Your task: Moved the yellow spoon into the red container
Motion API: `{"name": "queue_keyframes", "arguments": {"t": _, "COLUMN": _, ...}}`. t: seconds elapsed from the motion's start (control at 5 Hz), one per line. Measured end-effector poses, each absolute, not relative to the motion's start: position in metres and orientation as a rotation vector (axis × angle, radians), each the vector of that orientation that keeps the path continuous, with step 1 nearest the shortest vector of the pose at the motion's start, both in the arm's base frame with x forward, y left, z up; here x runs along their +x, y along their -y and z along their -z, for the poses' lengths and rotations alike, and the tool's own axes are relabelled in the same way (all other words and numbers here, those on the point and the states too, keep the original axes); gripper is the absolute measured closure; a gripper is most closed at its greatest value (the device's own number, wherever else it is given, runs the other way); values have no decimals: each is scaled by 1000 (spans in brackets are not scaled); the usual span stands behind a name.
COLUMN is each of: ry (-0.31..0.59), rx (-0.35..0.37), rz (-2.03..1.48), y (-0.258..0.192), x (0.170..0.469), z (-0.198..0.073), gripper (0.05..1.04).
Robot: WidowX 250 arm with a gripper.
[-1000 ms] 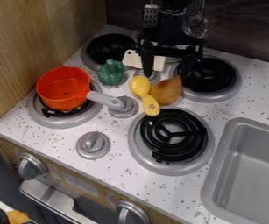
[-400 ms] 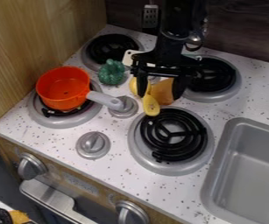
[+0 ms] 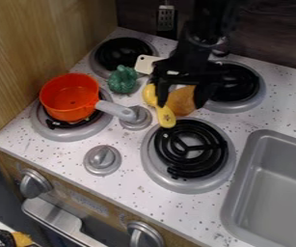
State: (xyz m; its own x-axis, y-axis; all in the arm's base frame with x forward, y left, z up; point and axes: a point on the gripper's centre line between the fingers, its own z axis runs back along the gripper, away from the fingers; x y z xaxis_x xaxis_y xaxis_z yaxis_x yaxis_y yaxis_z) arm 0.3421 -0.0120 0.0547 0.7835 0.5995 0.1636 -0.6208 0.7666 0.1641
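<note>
My gripper [image 3: 181, 102] hangs over the middle of the stove, its two fingers apart, so it is open. Its left finger crosses in front of the yellow spoon [image 3: 166, 116], hiding part of the handle; whether they touch I cannot tell. The spoon lies with its bowl toward the back and its handle end toward the front burner. An orange-brown pear-shaped piece [image 3: 180, 101] sits beside it, between the fingers in this view. The red container, an orange-red pot [image 3: 68, 98] with a grey handle, stands on the left burner and looks empty inside.
A green toy vegetable [image 3: 122, 79] stands behind the pot's handle. Near it lies a white flat piece [image 3: 147, 64], partly behind the gripper. Black-coiled burners surround the middle, with a front burner [image 3: 190, 148] below the spoon. A grey sink [image 3: 276, 183] is at the right.
Over the last second my gripper has come forward and lower, over the spoon and pear-shaped piece, and lately a little to the right. Spoon, pot and green vegetable have stayed in place.
</note>
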Motion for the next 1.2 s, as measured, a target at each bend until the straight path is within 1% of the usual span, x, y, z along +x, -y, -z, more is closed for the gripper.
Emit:
{"name": "queue_keyframes", "arguments": {"t": 0.2, "ry": 104, "rx": 189, "rz": -713, "y": 6, "x": 343, "z": -53, "gripper": 84}}
{"name": "queue_keyframes", "arguments": {"t": 0.4, "ry": 133, "rx": 194, "rz": -757, "y": 1, "x": 329, "z": -49, "gripper": 84}}
{"name": "queue_keyframes", "arguments": {"t": 0.6, "ry": 145, "rx": 177, "rz": -774, "y": -5, "x": 322, "z": -38, "gripper": 84}}
{"name": "queue_keyframes", "arguments": {"t": 0.8, "ry": 186, "rx": 166, "rz": -799, "y": -13, "x": 323, "z": -32, "gripper": 84}}
{"name": "queue_keyframes", "arguments": {"t": 1.2, "ry": 195, "rx": 150, "rz": -801, "y": -19, "x": 331, "z": -38, "gripper": 84}}
